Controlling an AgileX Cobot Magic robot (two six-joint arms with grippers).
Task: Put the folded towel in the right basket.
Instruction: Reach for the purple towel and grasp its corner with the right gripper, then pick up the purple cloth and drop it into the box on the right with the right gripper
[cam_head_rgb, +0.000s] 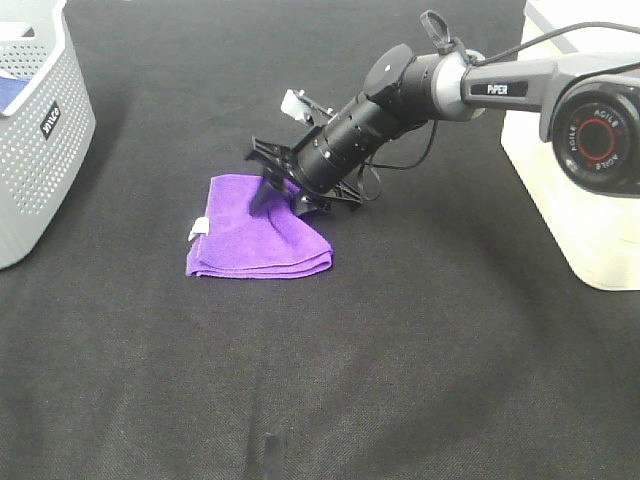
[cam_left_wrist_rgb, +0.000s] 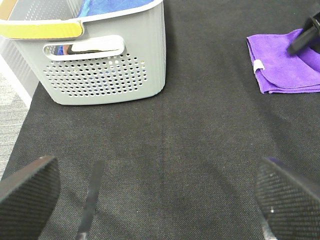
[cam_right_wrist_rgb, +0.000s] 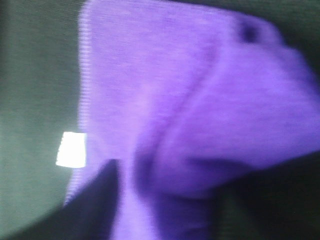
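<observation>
The folded purple towel (cam_head_rgb: 255, 235) lies on the black table, with a white tag on its left edge. It also shows in the left wrist view (cam_left_wrist_rgb: 285, 70) and fills the blurred right wrist view (cam_right_wrist_rgb: 190, 100). My right gripper (cam_head_rgb: 285, 203) is down on the towel's far right part, its dark fingers (cam_right_wrist_rgb: 95, 200) spread either side of a raised fold. The towel's right side is bunched up under it. The right basket (cam_head_rgb: 570, 190) is white and stands at the right edge, behind the arm. My left gripper (cam_left_wrist_rgb: 160, 197) is open and empty, high over the table near the grey basket.
A grey perforated basket (cam_head_rgb: 40, 140) stands at the far left, with blue cloth inside it seen in the left wrist view (cam_left_wrist_rgb: 105, 70). The right arm (cam_head_rgb: 470, 85) stretches from the right across the table's back. The table cloth is black.
</observation>
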